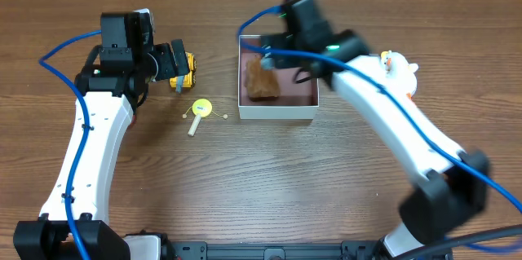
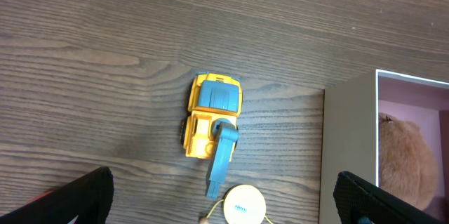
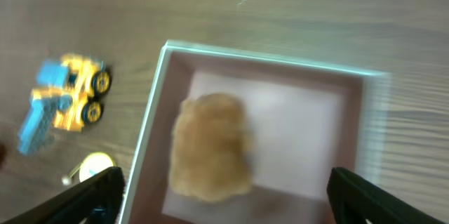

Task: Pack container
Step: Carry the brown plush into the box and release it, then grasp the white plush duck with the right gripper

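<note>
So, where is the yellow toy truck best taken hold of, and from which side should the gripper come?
Grip the yellow toy truck across its yellow body, closing on the two wheel sides, and come straight down from above. It stands upright on its wheels, and the body is narrow there. Avoid the blue arm: it sticks out toward the yellow disc and would probably swivel.

one square, shallow white cardboard box with a pinkish floor. one brown furry plush toy. one yellow plastic toy digger with a blue arm. one round yellow disc toy on a pale stick. one small white-and-orange toy, too small to identify. two white robot arms. one brown wooden table.
</note>
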Robot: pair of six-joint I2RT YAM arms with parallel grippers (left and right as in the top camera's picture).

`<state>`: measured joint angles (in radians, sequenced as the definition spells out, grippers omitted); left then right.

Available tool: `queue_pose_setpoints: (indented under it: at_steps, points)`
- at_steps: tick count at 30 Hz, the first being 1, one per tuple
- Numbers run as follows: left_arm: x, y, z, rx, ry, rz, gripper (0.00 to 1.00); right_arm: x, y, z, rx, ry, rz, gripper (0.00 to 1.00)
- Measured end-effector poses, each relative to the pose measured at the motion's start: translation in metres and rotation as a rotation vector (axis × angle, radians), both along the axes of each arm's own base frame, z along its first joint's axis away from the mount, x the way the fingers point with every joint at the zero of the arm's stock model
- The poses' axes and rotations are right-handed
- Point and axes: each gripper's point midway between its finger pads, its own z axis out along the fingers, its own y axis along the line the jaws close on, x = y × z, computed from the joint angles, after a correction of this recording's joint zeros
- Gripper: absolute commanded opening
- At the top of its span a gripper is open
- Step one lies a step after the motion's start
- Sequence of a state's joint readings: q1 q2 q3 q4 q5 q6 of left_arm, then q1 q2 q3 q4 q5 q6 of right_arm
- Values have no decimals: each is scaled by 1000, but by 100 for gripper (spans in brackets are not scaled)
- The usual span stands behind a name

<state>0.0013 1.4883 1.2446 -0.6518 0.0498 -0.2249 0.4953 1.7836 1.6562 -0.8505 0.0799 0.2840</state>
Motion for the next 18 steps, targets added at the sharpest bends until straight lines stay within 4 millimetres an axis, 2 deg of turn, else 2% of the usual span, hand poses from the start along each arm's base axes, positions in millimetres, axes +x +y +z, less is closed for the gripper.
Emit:
queue_pose_setpoints:
  at_steps: [2,4,5,7,8,9,11,12,14,17,18]
  points:
    - [0,0,0,0,0,0,100,6,-50,29,-11,-43,-109,100]
    - [0,0,0,0,0,0,100,17,-120,43,-37,-56,-261,100]
    - [0,0,0,0,0,0,100,20,-160,39,-55,-37,-347,100]
    - [0,0,0,0,0,0,100,19,-223,21,-78,35,-483,100]
    - [0,0,0,0,0,0,100,18,-251,7,-81,81,-541,100]
    - [0,0,0,0,0,0,100,17,-269,-6,-81,121,-574,100]
    - [0,0,0,0,0,0,100,18,-295,-42,-53,216,-588,100]
    - [0,0,0,0,0,0,100,18,-300,-58,-40,257,-581,100]
    - [0,0,0,0,0,0,100,17,-303,-86,-24,332,-564,100]
    - [0,0,0,0,0,0,100,11,-293,-125,-14,446,-510,100]
    - [0,0,0,0,0,0,100,10,-291,-131,-14,461,-501,99]
